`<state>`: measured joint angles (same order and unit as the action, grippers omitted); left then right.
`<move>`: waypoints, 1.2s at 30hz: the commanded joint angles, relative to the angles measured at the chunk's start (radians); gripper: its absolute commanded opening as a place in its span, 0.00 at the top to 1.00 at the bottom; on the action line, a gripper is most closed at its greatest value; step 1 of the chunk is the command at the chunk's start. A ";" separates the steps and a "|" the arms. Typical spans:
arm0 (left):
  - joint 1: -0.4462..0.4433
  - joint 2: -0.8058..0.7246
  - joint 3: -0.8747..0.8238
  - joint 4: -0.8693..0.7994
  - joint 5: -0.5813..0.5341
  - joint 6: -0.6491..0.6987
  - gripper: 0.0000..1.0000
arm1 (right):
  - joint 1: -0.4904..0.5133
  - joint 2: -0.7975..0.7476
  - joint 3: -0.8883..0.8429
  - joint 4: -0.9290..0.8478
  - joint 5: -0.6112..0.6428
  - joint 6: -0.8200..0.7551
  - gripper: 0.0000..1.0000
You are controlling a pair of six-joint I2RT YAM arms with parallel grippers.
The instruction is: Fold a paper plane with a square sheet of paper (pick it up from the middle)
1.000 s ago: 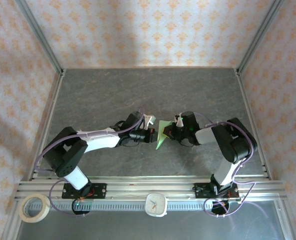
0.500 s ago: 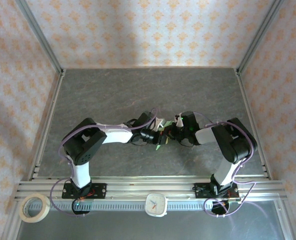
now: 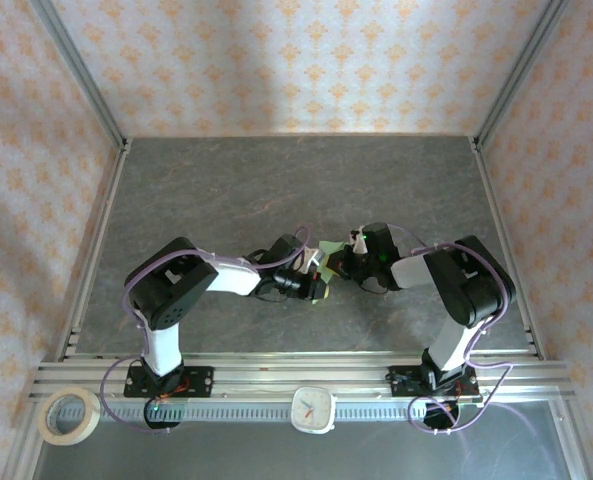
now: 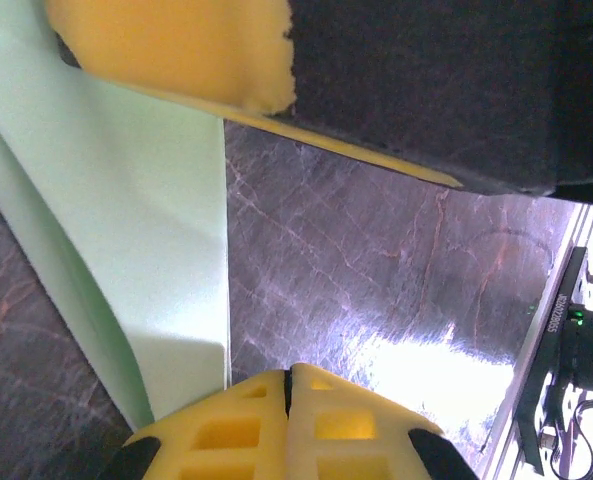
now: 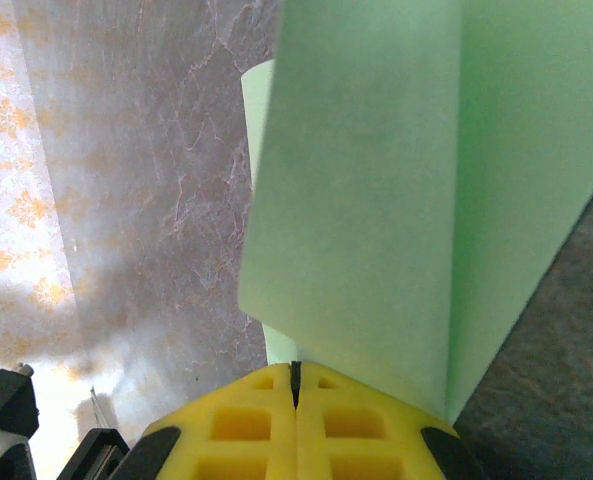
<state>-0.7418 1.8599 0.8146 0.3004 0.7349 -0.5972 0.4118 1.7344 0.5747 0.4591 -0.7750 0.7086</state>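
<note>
Paper (image 5: 376,200), folded, is pinched by right hand (image 5: 296,375) at its 3 o'clock. Left hand (image 4: 288,378), fingers closed, sits at 8 o'clock.

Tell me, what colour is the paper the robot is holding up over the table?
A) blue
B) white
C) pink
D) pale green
D: the folded paper sticking out of the shut right gripper is pale green, and it shows the same colour between the two arms in the top view.
</note>
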 commanded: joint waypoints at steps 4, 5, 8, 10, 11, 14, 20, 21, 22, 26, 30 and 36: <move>-0.013 -0.059 -0.065 -0.011 0.056 -0.012 1.00 | 0.001 0.060 -0.021 -0.128 0.165 -0.037 1.00; -0.013 -0.077 -0.069 -0.010 0.054 -0.013 1.00 | 0.001 0.060 -0.020 -0.128 0.165 -0.037 1.00; -0.012 -0.145 -0.068 -0.012 0.019 -0.009 1.00 | 0.001 0.057 -0.022 -0.128 0.166 -0.037 1.00; -0.004 -0.177 -0.057 0.005 -0.014 -0.018 1.00 | 0.002 0.057 -0.022 -0.128 0.165 -0.037 1.00; 0.000 -0.181 -0.052 0.012 -0.026 -0.025 1.00 | 0.001 0.057 -0.024 -0.127 0.165 -0.036 1.00; 0.019 -0.156 -0.019 0.032 -0.035 -0.046 1.00 | 0.001 0.057 -0.024 -0.125 0.165 -0.035 1.00; 0.030 -0.039 0.065 0.019 -0.018 -0.046 1.00 | 0.001 0.055 -0.021 -0.128 0.161 -0.034 1.00; 0.030 -0.025 0.074 0.024 -0.013 -0.047 1.00 | 0.002 0.054 -0.021 -0.128 0.161 -0.034 1.00; 0.030 -0.014 0.081 0.025 -0.011 -0.047 1.00 | 0.001 0.053 -0.021 -0.128 0.161 -0.033 1.00; 0.030 0.009 0.104 0.006 -0.032 -0.031 1.00 | 0.002 0.052 -0.022 -0.129 0.161 -0.034 1.00; 0.030 0.028 0.113 -0.007 -0.041 -0.026 1.00 | 0.002 0.052 -0.026 -0.128 0.161 -0.034 1.00; 0.026 0.046 0.100 -0.073 -0.045 -0.015 1.00 | 0.001 0.054 -0.027 -0.126 0.160 -0.035 1.00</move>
<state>-0.7136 1.8862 0.9070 0.2844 0.7132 -0.6281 0.4118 1.7344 0.5747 0.4587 -0.7750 0.7086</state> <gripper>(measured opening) 0.053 0.048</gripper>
